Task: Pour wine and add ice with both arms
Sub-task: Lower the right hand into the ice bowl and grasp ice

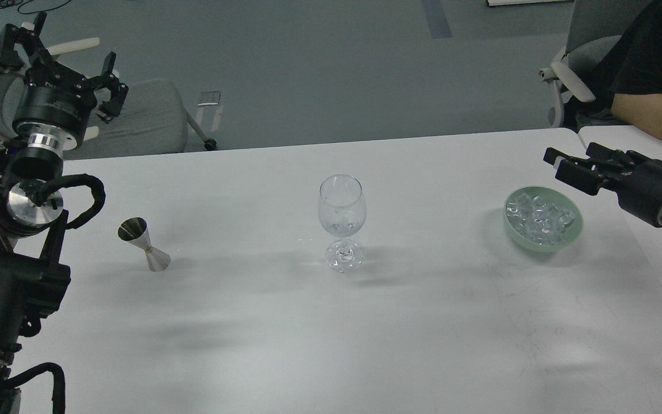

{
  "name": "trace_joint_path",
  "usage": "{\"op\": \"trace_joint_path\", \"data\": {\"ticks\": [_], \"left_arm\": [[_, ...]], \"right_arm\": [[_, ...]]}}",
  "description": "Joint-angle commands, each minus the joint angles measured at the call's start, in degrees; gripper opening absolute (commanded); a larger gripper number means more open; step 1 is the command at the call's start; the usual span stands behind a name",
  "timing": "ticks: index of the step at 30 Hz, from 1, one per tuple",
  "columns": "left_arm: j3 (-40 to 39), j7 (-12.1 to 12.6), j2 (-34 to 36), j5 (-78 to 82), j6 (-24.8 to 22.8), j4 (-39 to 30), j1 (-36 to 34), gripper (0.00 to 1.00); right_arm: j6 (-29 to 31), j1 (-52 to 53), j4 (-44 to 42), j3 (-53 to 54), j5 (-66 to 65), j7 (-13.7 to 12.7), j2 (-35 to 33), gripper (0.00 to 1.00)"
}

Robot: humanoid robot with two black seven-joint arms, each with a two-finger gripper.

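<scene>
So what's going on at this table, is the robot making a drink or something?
Nothing is being held yet. The left gripper is raised, open and empty, above the small steel hourglass-shaped measuring cup. The right gripper hovers beside the pale green bowl of clear ice cubes; whether it is open is unclear. The clear stemmed wine glass stands upright mid-table, seemingly empty.

A white table fills the foreground under soft, even light. Beyond its far edge lies grey-blue floor. Behind the table's left corner stands a grey office chair; behind its right corner, 1 more chair.
</scene>
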Motion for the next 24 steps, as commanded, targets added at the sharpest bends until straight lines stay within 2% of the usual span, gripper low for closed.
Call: {"op": "trace_joint_path", "data": {"ticks": [1, 11, 21, 24], "left_arm": [[-0.01, 0.00, -0.13, 0.03, -0.11, -0.08, 0.12, 0.98], [-0.01, -0.08, -0.13, 0.03, -0.63, -0.08, 0.20, 0.98], [-0.01, 0.00, 0.13, -0.06, -0.72, -0.08, 0.20, 0.98], [-0.01, 0.00, 0.04, -0.06, -0.72, -0.08, 0.20, 0.98]], "right_arm": [[-3.20, -3.34, -3.14, 0.07, -3.16, 0.41, 1.50, 1.00], [-4.00, -3.87, -7.80, -0.02, -6.67, 0.94, 6.33, 0.99], [-3.73, -4.13, -11.32, -0.28, -12.57, 1.90, 8.01, 0.88], [-3.73, -3.87, -11.49, -1.33, -12.57, 1.90, 8.27, 0.81]]}}
